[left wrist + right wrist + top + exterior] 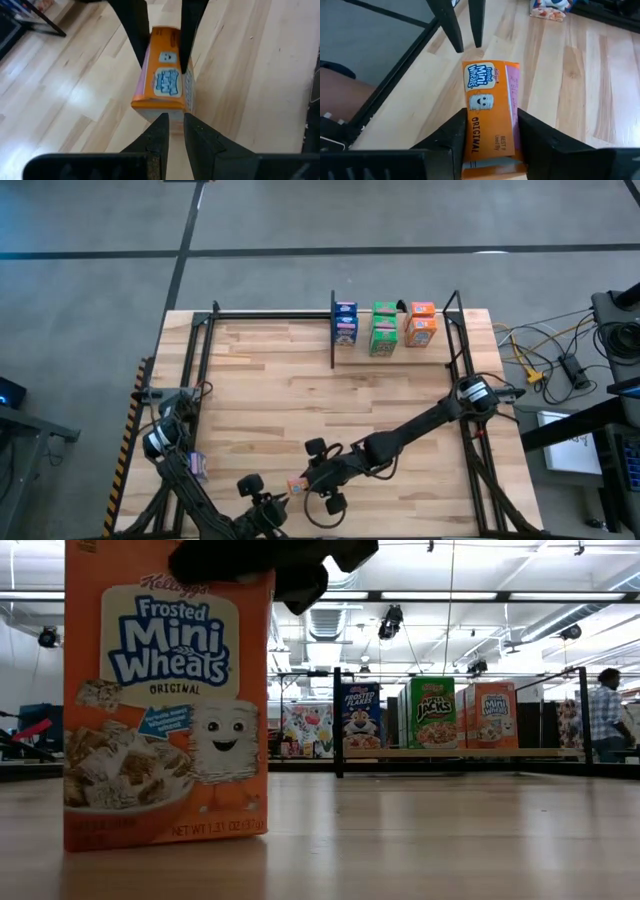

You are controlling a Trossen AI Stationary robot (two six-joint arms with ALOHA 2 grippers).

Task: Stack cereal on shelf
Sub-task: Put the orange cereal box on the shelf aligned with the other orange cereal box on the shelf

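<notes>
An orange box (296, 485) of Frosted Mini Wheats stands upright on the table (300, 395) near its near edge, a little left of centre. In the low view it fills the left of the picture, front face toward the camera. The right gripper (490, 131) reaches in from the right, its 2 fingers (452, 135) set on either side of the box, close against its sides; whether they press it yet I cannot tell. The left gripper (172, 135) sits just beside the box on its left, its fingers nearly together with only a thin slit between them and nothing in it; their tips are just short of the box's end. The shelf (395, 352) runs along the far edge, right of centre, with a black divider (332, 330) at its left end. On it stand boxes upright in 3 rows, apart from one another: blue ones (345, 324) next to the divider, green ones (384, 328) in the middle, and orange ones (421, 325) at the right. Another small box (197, 466) lies on the table at the near left. A person (603, 712) stands in the room beyond the table.
</notes>
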